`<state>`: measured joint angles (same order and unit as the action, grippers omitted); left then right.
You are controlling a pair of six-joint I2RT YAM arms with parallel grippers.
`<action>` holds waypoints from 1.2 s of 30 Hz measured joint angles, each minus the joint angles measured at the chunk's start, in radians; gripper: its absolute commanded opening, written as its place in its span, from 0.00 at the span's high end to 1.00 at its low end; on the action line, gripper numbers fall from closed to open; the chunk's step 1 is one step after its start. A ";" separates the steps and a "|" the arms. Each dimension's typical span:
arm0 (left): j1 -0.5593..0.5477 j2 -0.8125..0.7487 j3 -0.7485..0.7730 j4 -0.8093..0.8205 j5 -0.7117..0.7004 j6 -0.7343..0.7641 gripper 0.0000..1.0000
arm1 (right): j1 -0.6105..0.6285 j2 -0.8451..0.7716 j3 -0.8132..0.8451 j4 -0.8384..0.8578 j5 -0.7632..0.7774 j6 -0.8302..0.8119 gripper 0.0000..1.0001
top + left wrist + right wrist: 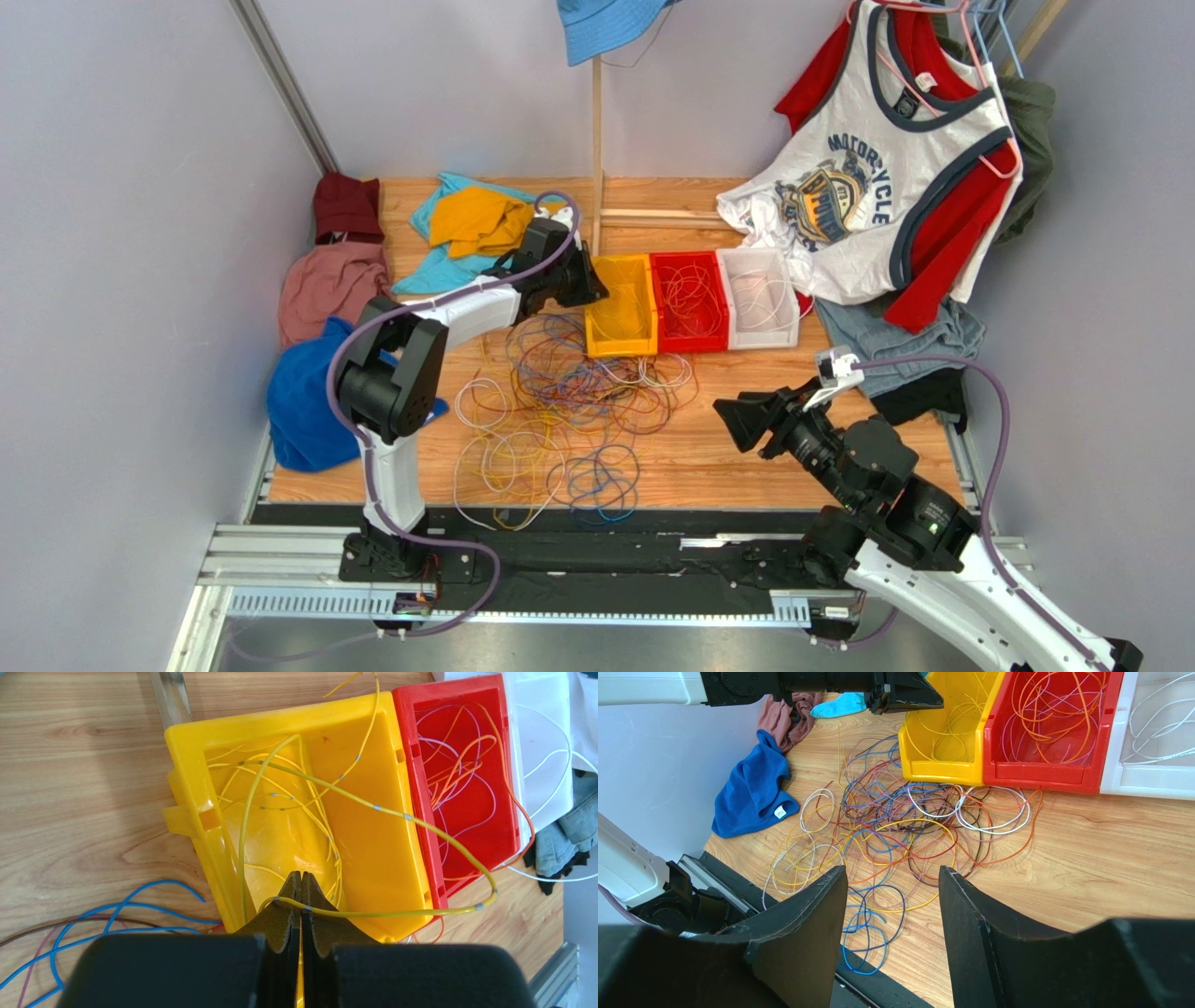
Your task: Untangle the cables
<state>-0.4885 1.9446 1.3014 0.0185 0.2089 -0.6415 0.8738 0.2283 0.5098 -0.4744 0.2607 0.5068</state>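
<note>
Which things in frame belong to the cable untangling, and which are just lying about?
Job:
- cable tangle
- yellow cable, pinched in the shut left gripper
- right gripper, open
- yellow bin, red bin, white bin, cables inside

Lying about:
- blue cloth
- pink cloth
- maroon cloth
- mustard cloth
- printed tank top

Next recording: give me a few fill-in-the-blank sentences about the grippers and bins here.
The left gripper is shut on a ____ cable.
Between the yellow bin and the white bin stands the ____ one.
The right gripper has its jaws ____, holding nothing.
Missing words: yellow; red; open.
</note>
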 measured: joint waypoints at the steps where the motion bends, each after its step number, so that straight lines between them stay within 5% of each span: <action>1: 0.000 -0.008 -0.006 0.001 0.002 0.001 1.00 | 0.000 0.000 0.000 0.000 0.000 0.000 0.46; 6: 0.000 -0.075 -0.044 0.001 0.032 0.003 0.88 | 0.000 -0.004 0.000 0.000 0.000 0.000 0.46; 10: 0.000 -0.157 -0.066 0.013 0.063 0.002 0.66 | 0.000 -0.013 0.000 0.000 0.000 0.000 0.46; 16: 0.000 -0.274 -0.073 0.040 0.112 -0.002 0.45 | 0.000 -0.015 0.000 -0.001 0.000 0.001 0.46; 31: -0.020 -0.566 -0.168 0.002 0.072 0.024 0.25 | 0.000 -0.029 0.000 -0.001 0.000 0.005 0.46; 36: -0.089 -0.652 -0.301 0.008 0.014 0.030 0.30 | 0.000 -0.038 -0.003 0.000 -0.002 0.020 0.46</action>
<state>-0.5777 1.2922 1.0004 0.0265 0.2226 -0.6117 0.8738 0.1902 0.5068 -0.4747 0.2592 0.5270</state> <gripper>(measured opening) 0.746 0.539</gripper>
